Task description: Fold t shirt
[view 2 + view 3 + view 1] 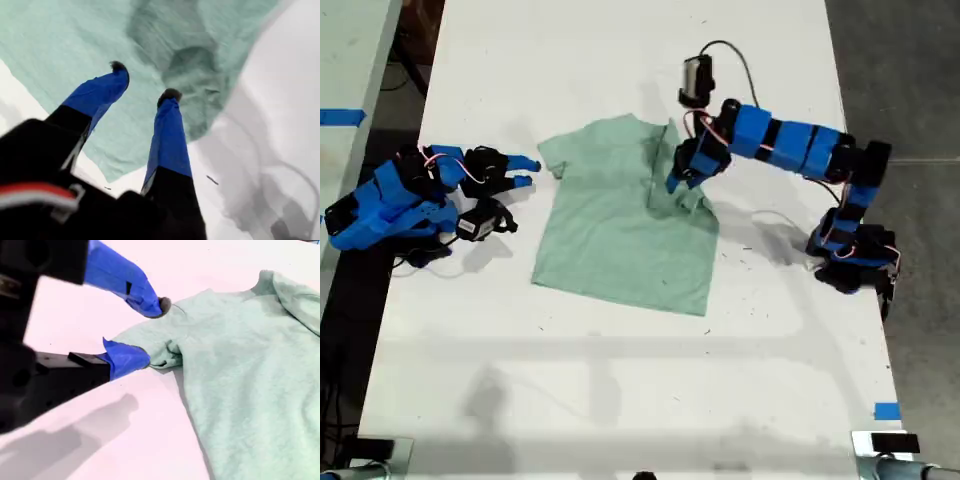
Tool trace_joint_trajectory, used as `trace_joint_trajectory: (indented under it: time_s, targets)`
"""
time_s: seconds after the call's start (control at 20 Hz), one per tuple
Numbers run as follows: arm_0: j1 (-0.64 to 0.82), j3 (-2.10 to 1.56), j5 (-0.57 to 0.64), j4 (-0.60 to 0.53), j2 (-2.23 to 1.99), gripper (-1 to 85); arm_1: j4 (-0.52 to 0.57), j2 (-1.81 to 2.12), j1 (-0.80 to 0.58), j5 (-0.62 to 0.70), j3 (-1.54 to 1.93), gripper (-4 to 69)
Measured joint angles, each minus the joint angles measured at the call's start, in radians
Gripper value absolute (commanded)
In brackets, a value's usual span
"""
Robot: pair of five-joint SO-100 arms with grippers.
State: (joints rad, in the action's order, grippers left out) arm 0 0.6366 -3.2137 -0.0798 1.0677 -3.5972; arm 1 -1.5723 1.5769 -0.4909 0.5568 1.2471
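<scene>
Lying flat mid-table: pale mint-green cloth t shirt [620,235], one sleeve folded inward. First gripper [142,82] poised above it, jaws parted, nothing held. Second gripper [152,332] spread around the other sleeve [160,347]; full-hem pinch advised.

T shirt [620,235]: plain pale mint green, no print or pattern; the cloth below the spread jaws of my first gripper [142,82] reads darker green where it is bunched and shadowed. Table [620,380]: white, unpatterned, with a few small dark specks. My first gripper: blue fingers with black tips, black housing behind, one red-and-white band. My second gripper [152,332]: blue fingers, one tipped grey, black body behind; mint sleeve edge between its parted jaws.
</scene>
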Motion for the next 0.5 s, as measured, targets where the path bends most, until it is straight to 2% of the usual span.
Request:
trace_joint_trajectory:
  time_s: [0.05,0.15,0.2,0.3,0.5]
  targets:
    - [0.0,0.0,0.0,0.0,0.0,12.6,-0.011,0.146,-0.08,-0.002,0.114,0.4]
    - [0.0,0.0,0.0,0.0,0.0,12.6,-0.025,0.465,-0.216,0.0,0.353,0.5]
    - [0.0,0.0,0.0,0.0,0.0,12.6,-0.026,0.618,-0.236,0.0,0.472,0.5]
    - [0.0,0.0,0.0,0.0,0.0,12.6,0.006,0.887,-0.193,-0.049,0.733,0.5]
    - [0.0,0.0,0.0,0.0,0.0,12.6,0.235,1.351,0.043,-0.219,1.295,0.7]
